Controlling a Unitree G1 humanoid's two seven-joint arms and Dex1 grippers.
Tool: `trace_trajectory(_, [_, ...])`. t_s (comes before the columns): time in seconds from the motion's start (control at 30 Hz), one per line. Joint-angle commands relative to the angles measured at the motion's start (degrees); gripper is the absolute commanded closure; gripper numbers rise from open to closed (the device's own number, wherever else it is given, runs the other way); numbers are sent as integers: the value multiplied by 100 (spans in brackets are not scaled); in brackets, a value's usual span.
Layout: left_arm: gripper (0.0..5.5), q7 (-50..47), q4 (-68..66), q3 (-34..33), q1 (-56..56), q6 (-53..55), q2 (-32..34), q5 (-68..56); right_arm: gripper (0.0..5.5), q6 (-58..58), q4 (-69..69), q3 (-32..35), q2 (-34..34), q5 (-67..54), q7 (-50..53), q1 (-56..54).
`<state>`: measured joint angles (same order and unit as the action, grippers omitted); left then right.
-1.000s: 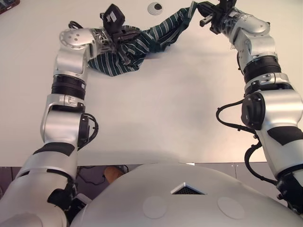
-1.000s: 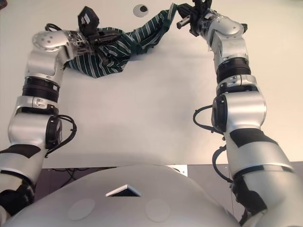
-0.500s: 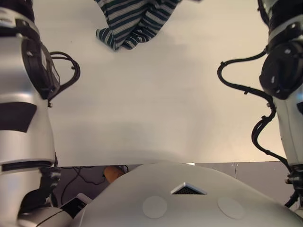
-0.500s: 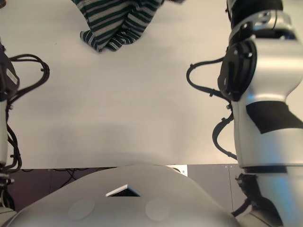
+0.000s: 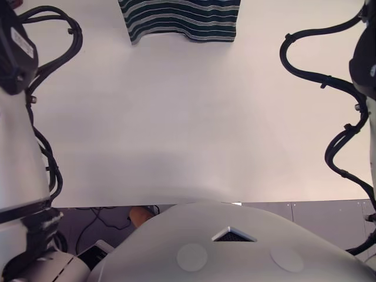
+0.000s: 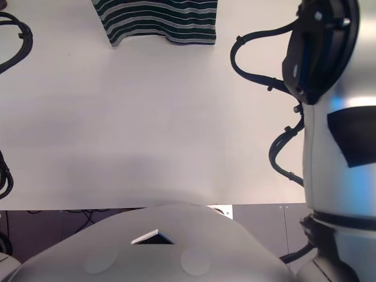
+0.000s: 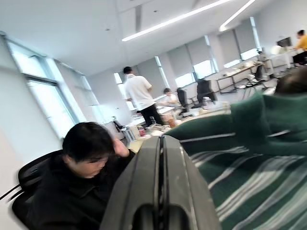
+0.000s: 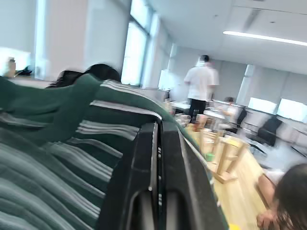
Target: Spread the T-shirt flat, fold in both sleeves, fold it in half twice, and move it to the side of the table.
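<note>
From the left eye view, the T-shirt [image 5: 179, 17] hangs at the far end of the table [image 5: 188, 135]. Its striped lower edge runs side to side, level and almost uncreased, and the rest of the cloth rises past the top of the picture. Whether that edge touches the tabletop cannot be told. Bare tabletop stretches from it toward the robot, and an arm stands at either side.

The right eye view gives the same hanging panel, closer to the right arm than to the left arm.

In the left wrist view, the left gripper [image 7: 161, 143] has its two fingers pressed together, and green striped cloth bunches up against them. It looks clamped on the fabric.

In the right wrist view, the right gripper [image 8: 158, 128] is likewise closed, with cloth draped tight beside its fingers.

Judging from this, the shirt's length runs up and down. Laying it flat calls for lowering both grips evenly.
</note>
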<state>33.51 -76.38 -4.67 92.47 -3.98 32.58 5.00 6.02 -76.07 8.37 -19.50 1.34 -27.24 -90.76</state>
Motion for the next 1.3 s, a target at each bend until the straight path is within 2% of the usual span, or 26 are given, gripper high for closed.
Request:
trace_trajectory(0.03, [547,2349,569,46,-443,331,649,-288,550,-399,422,-350,-669,65,-2149,491])
trace_trajectory(0.07, [547,2960,894,17,-588,562,859,-445,550,-554,627,-414,-820,4,-2745,604])
trace_trajectory(0.13, [547,4250,2942,-76,-1467,2040,1448,-1263,550,-1240,2073,-683,-1331,-356,-4439,1312])
trace_trajectory(0.2, [547,4841,5351,-204,-2667,3570,2034,-2152,550,-2006,4259,-870,-2010,-1060,-5898,2413])
trace_trajectory(0.23, [547,4932,6529,-348,-3346,4237,2372,-2589,550,-2416,5476,-1090,-2602,-1739,-6270,3048])
trace_trajectory(0.3, [547,5048,8176,-606,-4359,5132,2874,-3223,550,-2935,7265,-1447,-3783,-2971,-6519,4043])
trace_trajectory(0.37, [547,5227,9241,-841,-5125,5664,3259,-3679,550,-3184,8412,-1621,-4720,-3946,-6525,4704])
trace_trajectory(0.43, [547,5380,10138,-1024,-5952,5984,3515,-3981,550,-3386,9209,-1718,-5273,-4578,-6525,5181])
trace_trajectory(0.5, [547,5376,10948,-1066,-6801,6135,3527,-4143,550,-3531,9765,-1877,-5535,-4959,-6525,5648])
trace_trajectory(0.67, [547,4859,12322,-599,-8491,6237,3204,-4201,550,-3627,10534,-2426,-5721,-5149,-6525,6782])
trace_trajectory(0.8, [547,4352,12796,432,-9931,5577,3376,-3135,550,-3558,10712,-2878,-5820,-4794,-6524,7605])
trace_trajectory(0.87, [547,3891,12753,997,-10418,5131,3465,-2410,550,-3480,10671,-3000,-5638,-4233,-6499,8007])
trace_trajectory(0.93, [522,3445,12612,1423,-10693,4777,3500,-1851,550,-3374,10613,-3155,-5442,-3644,-6206,8270])
trace_trajectory(0.97, [509,3390,12596,1496,-10835,4640,3592,-1714,528,-3276,10604,-3191,-5423,-3444,-6130,8418])
trace_trajectory(1.07, [483,3411,12652,1359,-11156,4465,3807,-1734,484,-3126,10611,-3106,-5419,-3250,-6204,8665])
trace_trajectory(1.13, [483,3662,12742,917,-11243,4494,3931,-2150,450,-3196,10698,-3004,-5417,-3366,-6323,8610])
trace_trajectory(1.17, [483,3867,12705,414,-10937,4674,3819,-2795,433,-3273,10728,-2849,-5393,-3591,-6402,8456])
trace_trajectory(1.23, [483,4047,12487,-332,-10266,5004,3612,-3945,433,-3502,10604,-2630,-5190,-3922,-6400,8073])
trace_trajectory(1.3, [483,3685,11342,-674,-8493,5569,3072,-5159,433,-4214,9415,-2375,-4110,-4346,-5724,6794])
